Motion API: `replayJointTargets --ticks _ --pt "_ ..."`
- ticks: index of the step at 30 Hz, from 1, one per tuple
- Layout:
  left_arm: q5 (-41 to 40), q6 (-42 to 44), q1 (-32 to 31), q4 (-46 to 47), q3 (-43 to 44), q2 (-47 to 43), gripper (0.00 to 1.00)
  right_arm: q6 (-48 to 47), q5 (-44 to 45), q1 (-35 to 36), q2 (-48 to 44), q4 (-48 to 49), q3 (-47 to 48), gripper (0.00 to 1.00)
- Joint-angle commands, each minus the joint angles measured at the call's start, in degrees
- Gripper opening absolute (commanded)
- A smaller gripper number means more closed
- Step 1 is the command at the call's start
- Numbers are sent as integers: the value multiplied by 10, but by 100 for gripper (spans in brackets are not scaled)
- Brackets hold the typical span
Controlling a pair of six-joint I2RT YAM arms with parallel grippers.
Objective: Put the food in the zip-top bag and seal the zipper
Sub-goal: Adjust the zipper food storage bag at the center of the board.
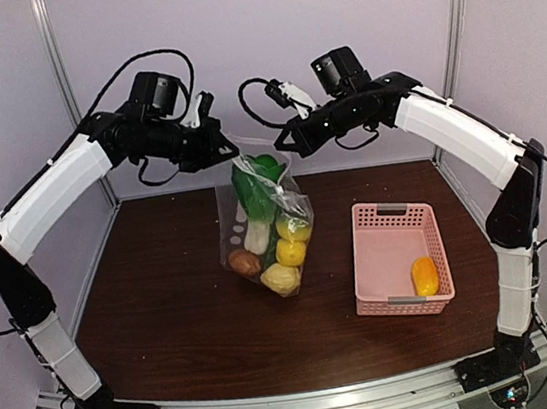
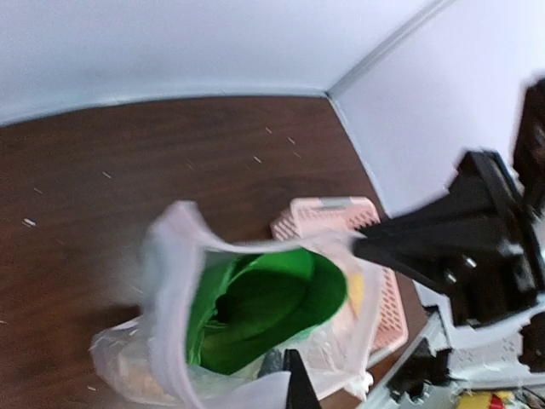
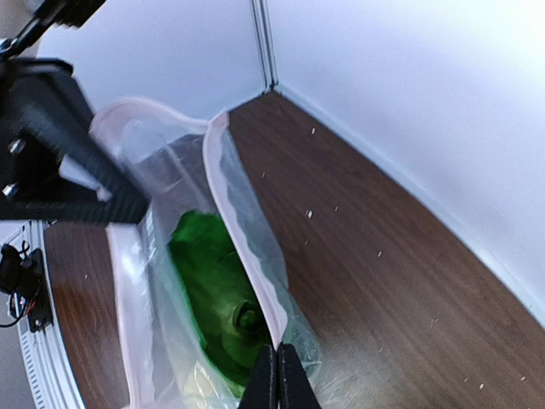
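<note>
The zip-top bag (image 1: pixel 257 229) hangs upright over the table, held by its mouth between both grippers. My left gripper (image 1: pixel 231 150) is shut on the bag's left rim; in its wrist view its fingers (image 2: pixel 294 383) pinch the near edge. My right gripper (image 1: pixel 283 146) is shut on the right rim, its fingers (image 3: pixel 277 371) closed on the pale zipper strip (image 3: pixel 232 192). The mouth is open. Inside are the green vegetable (image 2: pixel 272 298), bok choy (image 1: pixel 256 235), yellow lemons (image 1: pixel 291 252) and a brown bread piece (image 1: pixel 244 262). An orange-yellow piece (image 1: pixel 424 275) lies in the basket. The slider tab does not show.
The pink perforated basket (image 1: pixel 393 219) stands on the brown table to the right of the bag. White walls enclose the back and both sides. The arm bases sit on the metal rail (image 1: pixel 300 403) at the near edge.
</note>
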Motion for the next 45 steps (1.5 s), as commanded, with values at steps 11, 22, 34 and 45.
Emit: replayJointTargets --ticks 11,22,34,45 --pt "44 101 -5 -102 76 86 0 32 11 -19 -96 151 -215 0" --pt "133 114 -37 -94 120 134 0 -39 5 -55 -289 71 -373 54" --pt "187 111 -47 -76 144 134 0 -287 96 -152 -398 -108 -610 62" --pt "156 127 -50 -123 130 106 0 -179 173 -165 -279 -149 -598 61"
